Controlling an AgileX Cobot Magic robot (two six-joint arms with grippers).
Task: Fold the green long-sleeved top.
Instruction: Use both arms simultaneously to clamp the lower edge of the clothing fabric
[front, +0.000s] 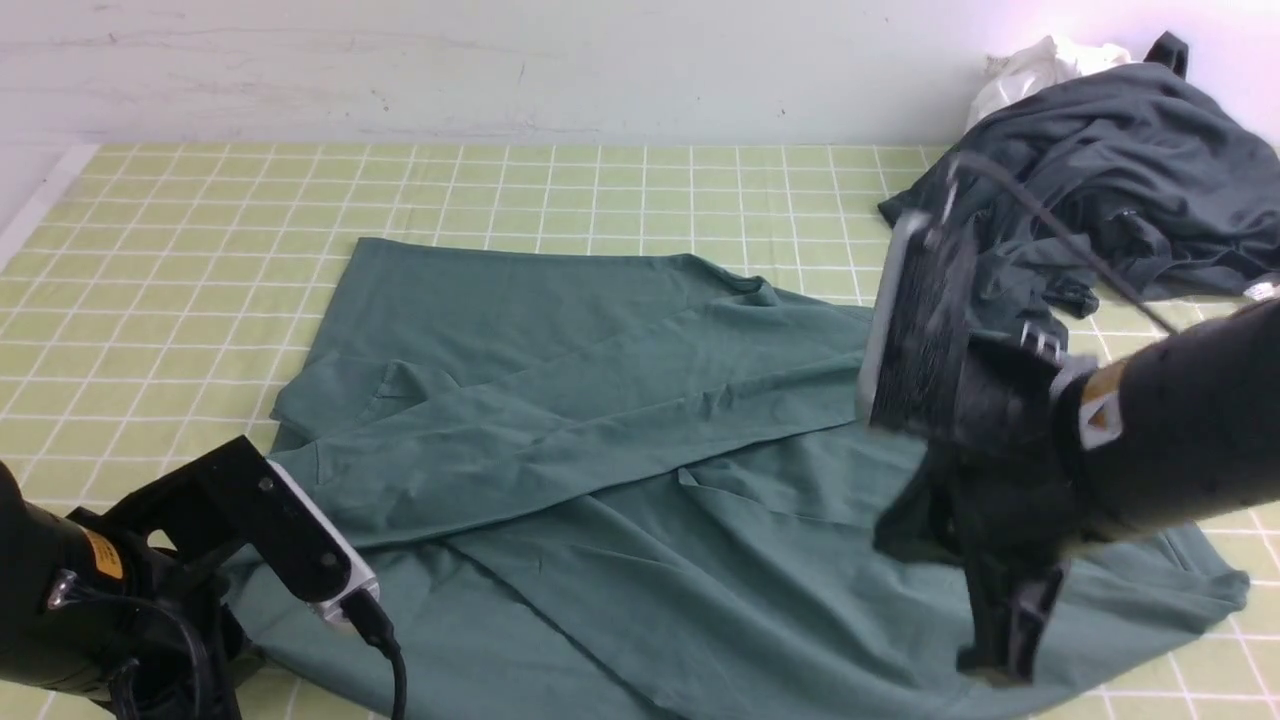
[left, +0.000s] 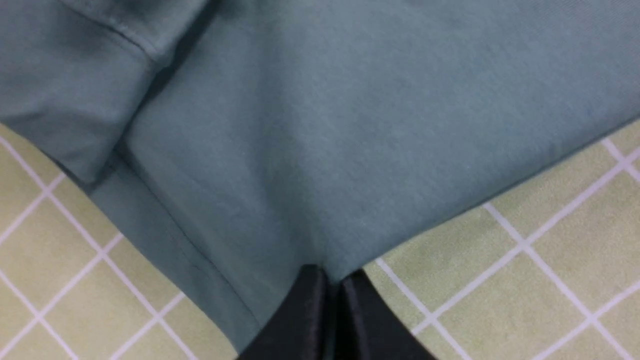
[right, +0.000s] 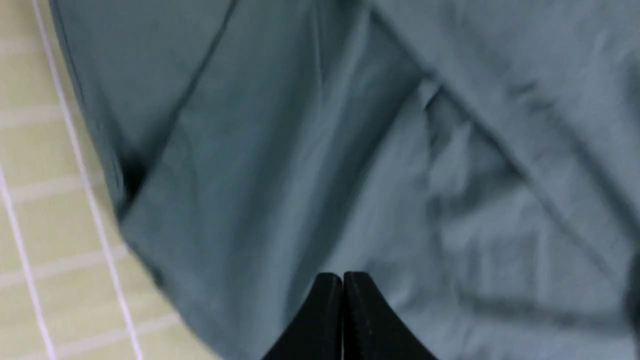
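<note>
Mid counter (front: 200, 200), yellow-green grid: green long-sleeved top (front: 620, 420) lies spread out, one sleeve folded diagonally across the body. right tool (front: 1003, 640) is blurred, tips pointing down over the top's near-R part. left arm (front: 60, 600) w/ wrist cam (front: 310, 550) sits at the near-L corner. dark charcoal garment (front: 1120, 170) is bunched far R, white cloth (front: 1040, 65) behind it.

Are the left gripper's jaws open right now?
No, the left gripper is shut, its fingers pressed together on the edge of the top.
</note>
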